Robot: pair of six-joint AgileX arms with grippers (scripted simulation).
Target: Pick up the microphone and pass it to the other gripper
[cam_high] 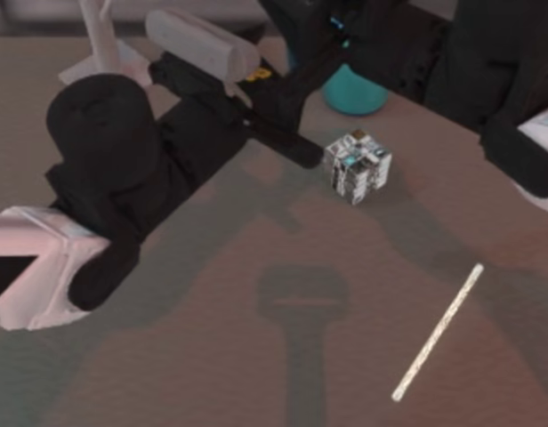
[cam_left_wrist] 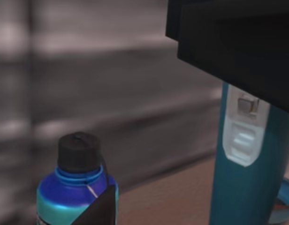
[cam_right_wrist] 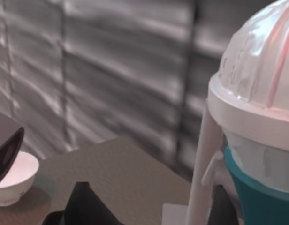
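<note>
The microphone stands upright and very close in both wrist views. Its teal handle (cam_left_wrist: 245, 183) with the white switch strip (cam_left_wrist: 243, 136) fills one side of the left wrist view, and a black block of the right arm (cam_left_wrist: 238, 42) covers its top. The right wrist view shows its pinkish-white head (cam_right_wrist: 262, 70) above the teal handle (cam_right_wrist: 262, 201). My left gripper (cam_left_wrist: 186, 208) and right gripper (cam_right_wrist: 128, 206) each show only a black part at the frame's lower edge, apart from the handle. In the top view the left arm (cam_high: 105, 133) and right arm (cam_high: 487, 62) meet at the back middle and hide the microphone.
A teal bottle (cam_high: 354, 91) with a black cap (cam_left_wrist: 79, 150) stands at the back middle, partly under the arms. A mirrored cube (cam_high: 357, 166) sits in front of it. A thin white speckled stick (cam_high: 439, 331) lies front right. A white stand (cam_high: 100, 40) is back left, near a white bowl (cam_right_wrist: 13, 180).
</note>
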